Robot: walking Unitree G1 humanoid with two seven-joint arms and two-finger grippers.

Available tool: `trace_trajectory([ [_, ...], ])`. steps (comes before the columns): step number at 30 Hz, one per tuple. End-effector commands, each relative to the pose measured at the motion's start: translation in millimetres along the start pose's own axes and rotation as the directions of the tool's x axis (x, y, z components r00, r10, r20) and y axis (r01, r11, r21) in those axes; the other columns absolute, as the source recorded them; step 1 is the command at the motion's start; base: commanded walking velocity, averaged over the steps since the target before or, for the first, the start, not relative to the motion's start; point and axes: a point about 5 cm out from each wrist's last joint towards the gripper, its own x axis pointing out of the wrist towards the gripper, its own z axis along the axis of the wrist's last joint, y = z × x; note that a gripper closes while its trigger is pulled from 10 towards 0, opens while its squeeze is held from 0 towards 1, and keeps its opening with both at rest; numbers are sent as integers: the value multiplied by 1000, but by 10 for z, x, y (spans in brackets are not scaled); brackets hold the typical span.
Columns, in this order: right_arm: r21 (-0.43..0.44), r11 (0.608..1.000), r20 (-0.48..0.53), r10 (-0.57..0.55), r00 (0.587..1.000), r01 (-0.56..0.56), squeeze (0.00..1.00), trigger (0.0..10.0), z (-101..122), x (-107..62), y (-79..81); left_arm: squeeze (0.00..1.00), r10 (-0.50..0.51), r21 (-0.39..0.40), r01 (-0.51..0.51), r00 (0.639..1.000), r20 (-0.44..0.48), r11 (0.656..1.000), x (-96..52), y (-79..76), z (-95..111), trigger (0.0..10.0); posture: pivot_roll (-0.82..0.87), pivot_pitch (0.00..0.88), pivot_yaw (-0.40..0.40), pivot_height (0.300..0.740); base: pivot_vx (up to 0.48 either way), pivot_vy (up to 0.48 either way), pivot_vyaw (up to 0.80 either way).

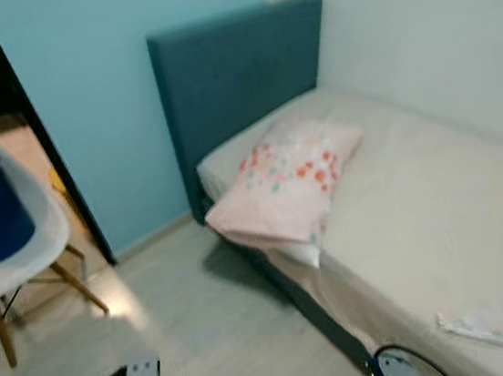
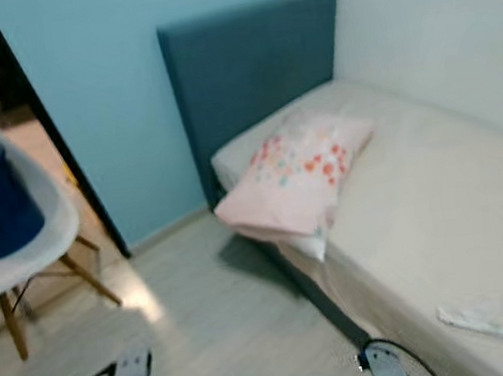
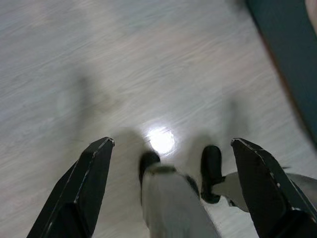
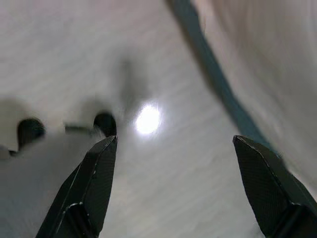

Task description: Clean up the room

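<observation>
Both claws released, hanging over floor (image 3: 148, 59) — L claw (image 3: 171, 148), R claw (image 4: 173, 144) idle. Pillow (image 1: 288, 183) overhangs bed (image 1: 439, 220) edge mid-frame; prob next fix.

A bed (image 1: 439, 220) with a beige sheet is standing against the wall. A floral pillow (image 1: 283, 184) is lying near its teal headboard (image 1: 237, 70), overhanging the edge; a small white wrapper (image 1: 473, 329) is lying further down.

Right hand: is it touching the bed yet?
Apart. The right wrist view shows the right hand open over bare floor, both fingers clear of the bed edge beside it.
</observation>
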Motion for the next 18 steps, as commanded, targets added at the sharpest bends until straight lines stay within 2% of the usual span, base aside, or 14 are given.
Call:
trace_trajectory([
  [1, 17, 1000, -10, 14, 1000, -14, 0, 10000, -45, -2, 56, 0, 8, -10, -8, 1000, -4, 1000, -5, 32, -7, 10000, -72, 0, -43, 726, 368, 0, 0],
  [4, 61, 998, 41, 28, 999, -30, 0, 10000, 68, 8, 74, 0, 10, -20, -9, 1000, 11, 1000, 2, 31, 33, 10000, -70, 0, -43, 726, 368, 0, 0],
  [5, 101, 994, 109, 41, 993, -52, 0, 10000, 240, 17, 86, 0, 15, -39, -13, 999, 34, 999, 10, 42, 91, 10000, -70, 0, -42, 726, 368, 0, 0],
  [6, 101, 994, 109, 41, 993, -52, 0, 10000, 240, 17, 86, 0, 15, -39, -13, 999, 34, 999, 10, 42, 91, 10000, -70, 0, -42, 726, 368, 0, 0],
  [7, 146, 988, 220, 15, 975, -48, 0, 10000, 538, 14, 30, 0, 24, -74, -18, 996, 85, 997, 24, 70, 227, 10000, -72, 0, -41, 726, 371, 0, 0],
  [8, 176, 983, 292, -9, 956, -45, 0, 10000, 739, -2, -15, 0, 31, -98, -19, 992, 121, 995, 30, 91, 323, 10000, -72, 0, -42, 726, 371, 0, 0],
  [9, 176, 983, 292, -9, 956, -45, 0, 10000, 739, -2, -15, 0, 31, -98, -19, 992, 121, 995, 30, 91, 323, 10000, -72, 0, -42, 726, 371, 0, 0],
  [11, 281, 958, 439, -70, 896, -63, 0, 10000, 1201, -82, -177, 0, 43, -136, -13, 975, 218, 991, 36, 153, 602, 10000, -72, 0, -42, 726, 375, 0, 0],
  [12, 281, 958, 439, -70, 896, -63, 0, 10000, 1201, -82, -177, 0, 43, -136, -13, 975, 218, 991, 36, 153, 602, 10000, -72, 0, -42, 726, 375, 0, 0],
  [13, 297, 951, 533, -86, 842, -91, 0, 10000, 1515, -168, -263, 0, 45, -148, -2, 956, 290, 989, 29, 192, 822, 10000, -73, 0, -41, 726, 375, 0, 0],
  [14, 287, 953, 565, -84, 821, -100, 0, 10000, 1624, -203, -279, 0, 44, -150, 4, 948, 314, 989, 24, 202, 902, 10000, -73, 0, -41, 726, 375, 0, 0],
  [15, 287, 953, 565, -84, 821, -100, 0, 10000, 1624, -203, -279, 0, 44, -150, 4, 948, 314, 989, 24, 202, 902, 10000, -73, 0, -41, 726, 375, 0, 0],
  [17, 260, 959, 613, -73, 786, -113, 0, 10000, 1796, -262, -279, 0, 39, -144, 12, 936, 351, 990, 16, 208, 1027, 10000, -77, 0, -41, 726, 379, 0, 0],
  [18, 260, 959, 613, -73, 786, -113, 0, 10000, 1796, -262, -279, 0, 39, -144, 12, 936, 351, 990, 16, 208, 1027, 10000, -77, 0, -41, 726, 379, 0, 0],
])
